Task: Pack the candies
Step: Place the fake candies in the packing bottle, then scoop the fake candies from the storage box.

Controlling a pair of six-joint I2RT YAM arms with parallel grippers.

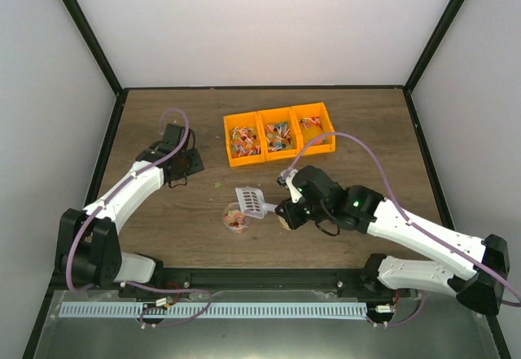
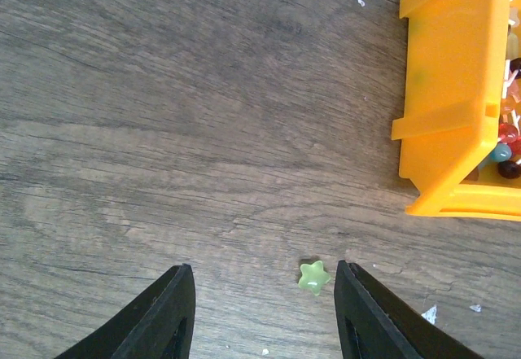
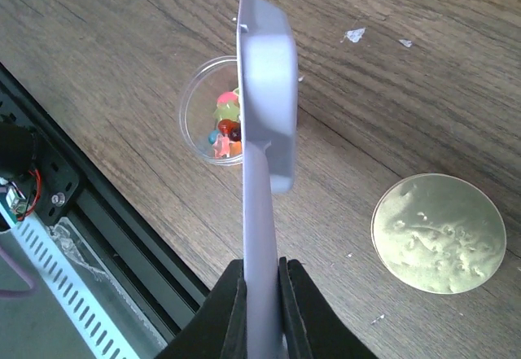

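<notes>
Two claws hang over the wooden table (image 1: 366, 123). Off on the left, the left claw (image 2: 262, 271) is released above the boards, its black fingers (image 2: 175, 314) partly open with nothing gripped. One small green star candy (image 2: 313, 278) lies on the wood in the gap between them, just beside that claw's right-hand finger; I cannot tell whether it touches.

Ahead of that claw and to its right sit three orange bins (image 1: 241, 162) in a row, each holding a scatter of candies (image 1: 278, 136) in mixed colours.

On the near side of the bins, out in front of the right claw, a small clear cup (image 3: 184, 107) stands on the table with a few more candies in it: red, orange, green and blue. A pale scoop (image 3: 269, 74) is turned on its edge over the side of the cup nearest the claw, bowl end pointing away from it. The right claw (image 3: 260, 282) is clenched on the scoop's handle, one finger pressed to each side.

Beneath that claw, a round gold lid (image 3: 438, 233) lies flat on the wood, apart from the cup.
</notes>
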